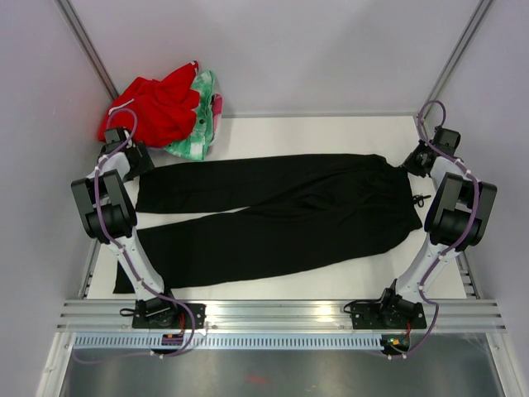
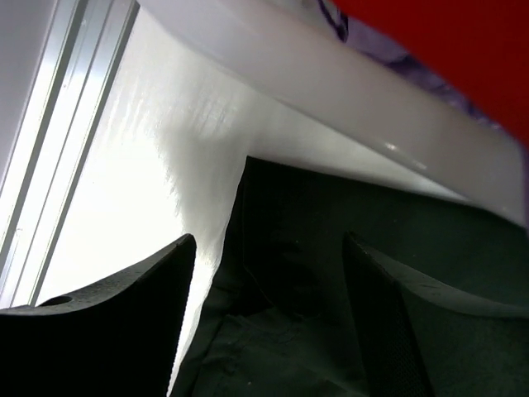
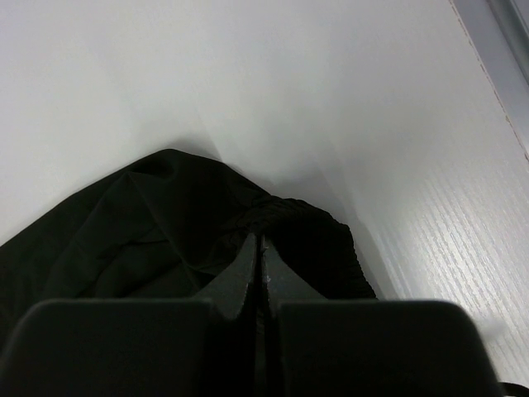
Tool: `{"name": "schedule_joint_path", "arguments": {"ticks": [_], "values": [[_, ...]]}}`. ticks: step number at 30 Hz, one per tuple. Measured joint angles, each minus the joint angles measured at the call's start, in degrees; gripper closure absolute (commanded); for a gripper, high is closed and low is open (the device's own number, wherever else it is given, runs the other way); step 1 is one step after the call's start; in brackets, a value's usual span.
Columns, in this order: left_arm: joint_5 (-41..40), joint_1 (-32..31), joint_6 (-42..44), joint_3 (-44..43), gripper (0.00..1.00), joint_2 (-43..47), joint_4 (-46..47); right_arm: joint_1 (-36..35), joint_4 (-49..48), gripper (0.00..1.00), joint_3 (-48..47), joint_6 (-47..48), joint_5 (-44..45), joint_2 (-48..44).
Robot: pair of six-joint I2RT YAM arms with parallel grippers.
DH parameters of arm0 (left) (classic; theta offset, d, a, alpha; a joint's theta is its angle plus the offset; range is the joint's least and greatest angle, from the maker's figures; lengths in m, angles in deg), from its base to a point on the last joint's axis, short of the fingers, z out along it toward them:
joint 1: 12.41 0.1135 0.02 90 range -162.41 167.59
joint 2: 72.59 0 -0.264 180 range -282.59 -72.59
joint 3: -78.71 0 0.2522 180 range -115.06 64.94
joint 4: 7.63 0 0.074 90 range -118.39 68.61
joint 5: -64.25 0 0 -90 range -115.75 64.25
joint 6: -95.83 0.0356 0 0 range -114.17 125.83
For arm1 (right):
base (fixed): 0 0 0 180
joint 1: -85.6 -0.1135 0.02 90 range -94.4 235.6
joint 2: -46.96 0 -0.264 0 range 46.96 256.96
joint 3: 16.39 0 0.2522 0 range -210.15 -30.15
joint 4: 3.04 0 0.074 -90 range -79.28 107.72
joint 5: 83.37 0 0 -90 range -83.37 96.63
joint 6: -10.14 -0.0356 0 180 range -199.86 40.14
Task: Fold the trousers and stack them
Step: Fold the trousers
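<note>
Taking hold of the far edge for the first fold

From where I stood, the long black soft-fabric trousers (image 1: 289,207) lay spread flat on the white table (image 1: 331,136), stretched out between the two pincers, with nothing yet folded. The left pincer (image 2: 269,248) stood released, its two dark fingers apart and set low over the hem of the farther leg; one finger was over bare table just outside the cuff, the other over the cloth, so the hem's edge lay between them. The right pincer (image 3: 259,244) was clenched, fingers pressed together, with the gathered waistband bunched right up to its tips. I judged it was grasping the far corner of the waist, though the tips hid the bite itself.

Just beyond the left pincer lay a crumpled red garment (image 1: 157,107) and beside it a green-and-pink patterned cloth (image 1: 202,124), both close to the cuff but apart from it.

To my eye this was the grasping step ahead of the lengthwise fold. The next move called for the left pincer to clench on the hem alone, then for both pincers to lift together and carry the far edge toward their own bases, laying the farther leg over the nearer one without dragging the red garment along.
</note>
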Motion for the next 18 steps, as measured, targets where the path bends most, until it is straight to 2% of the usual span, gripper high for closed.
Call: {"name": "schedule_joint_path", "arguments": {"ticks": [4,6,7,14,18], "values": [[1.0,0.0,0.6,0.0,0.30,0.0,-1.0,0.0,-0.5,1.00,0.0,0.0,0.0,0.0],[1.6,0.0,1.0,0.0,0.37,-0.1,-1.6,0.0,-0.5,1.00,0.0,-0.1,0.0,0.0],[2.4,0.0,1.2,0.0,0.47,-0.2,-1.8,0.0,-0.6,1.00,0.0,-0.2,-0.1,0.0],[5.2,0.0,1.9,-2.3,0.97,-2.8,-4.2,0.0,-0.8,1.00,0.0,-0.2,-0.5,0.0],[5.4,0.0,2.0,-2.7,0.98,-3.1,-4.5,-0.1,-0.7,1.00,0.0,-0.1,-0.5,0.0]]}}
